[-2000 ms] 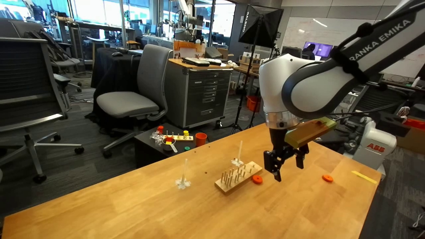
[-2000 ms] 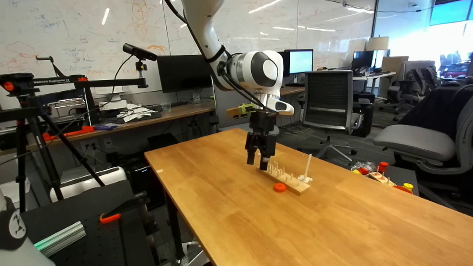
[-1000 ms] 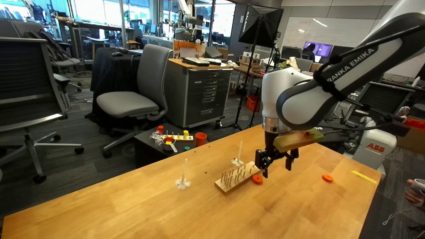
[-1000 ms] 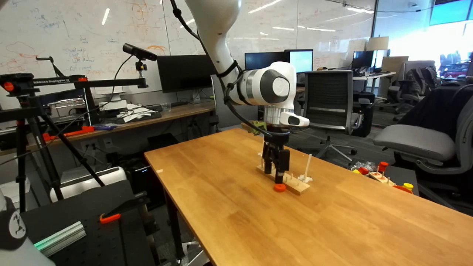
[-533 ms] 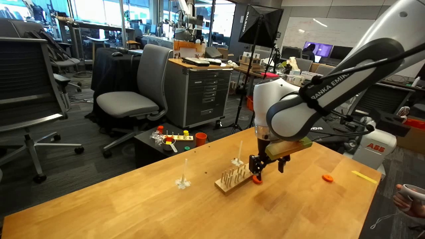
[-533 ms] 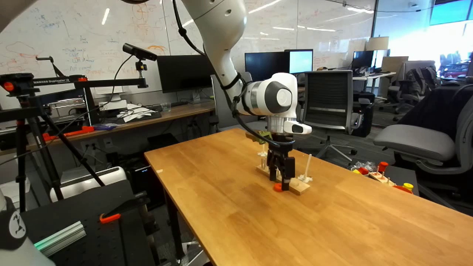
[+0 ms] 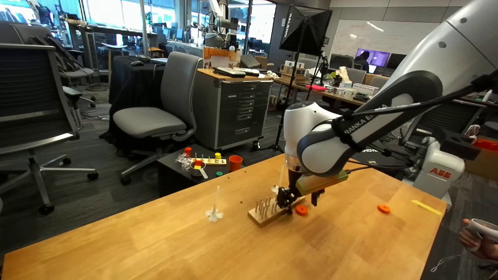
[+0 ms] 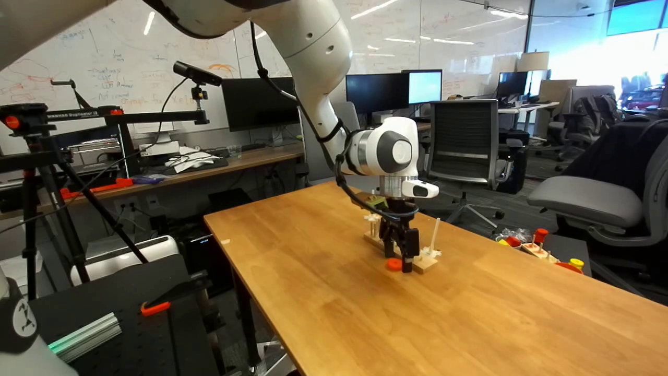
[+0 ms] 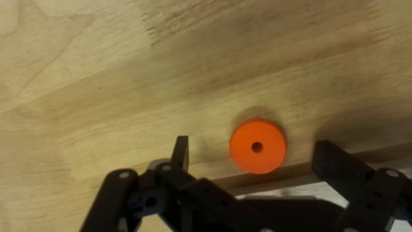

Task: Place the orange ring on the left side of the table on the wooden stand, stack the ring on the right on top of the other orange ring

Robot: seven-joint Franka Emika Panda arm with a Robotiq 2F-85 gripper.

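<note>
Wrist view, left to right: fingers (image 9: 334,167) parted wide, nothing gripped; orange ring (image 9: 257,159) on the desk (image 9: 128,96) between them, touching neither, nearer the one at right; alignment judged fit for closing. In an exterior view, same order: sticks (image 7: 216,200), two; wooden stand (image 7: 268,218), one; rings, two, the second ring (image 7: 384,209) well apart.

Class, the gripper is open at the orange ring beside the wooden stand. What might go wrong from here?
Snagging: the orange ring lies close beside the wooden stand, so the open gripper could brush the stand and shift it; whether they touch is unclear.
Missed fit: the ring's hole is small and the pegs are thin and closely set, so the ring may hang up on a neighbouring peg.
</note>
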